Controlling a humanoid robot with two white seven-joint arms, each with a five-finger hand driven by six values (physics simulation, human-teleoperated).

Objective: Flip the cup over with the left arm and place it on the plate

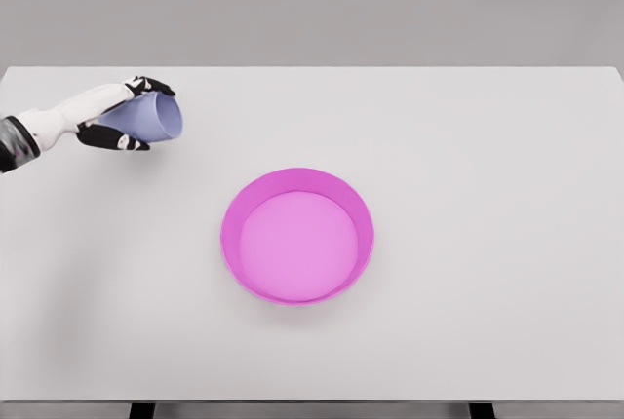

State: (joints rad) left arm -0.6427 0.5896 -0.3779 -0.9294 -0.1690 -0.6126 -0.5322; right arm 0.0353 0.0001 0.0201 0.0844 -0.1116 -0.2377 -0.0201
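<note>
A pale blue-lavender cup (148,117) is held above the far left of the table, tipped on its side with its open mouth facing right. My left hand (132,113) is shut on the cup, black fingers wrapped over its top and under its bottom, the white forearm entering from the left edge. The magenta plate (296,181), round with a raised rim, sits on the table a little left of centre, well to the right of and nearer than the cup. Nothing lies in the plate. The right arm is out of view.
The white table (487,195) spans the whole view, its front edge near the bottom of the picture and its far edge against a grey wall.
</note>
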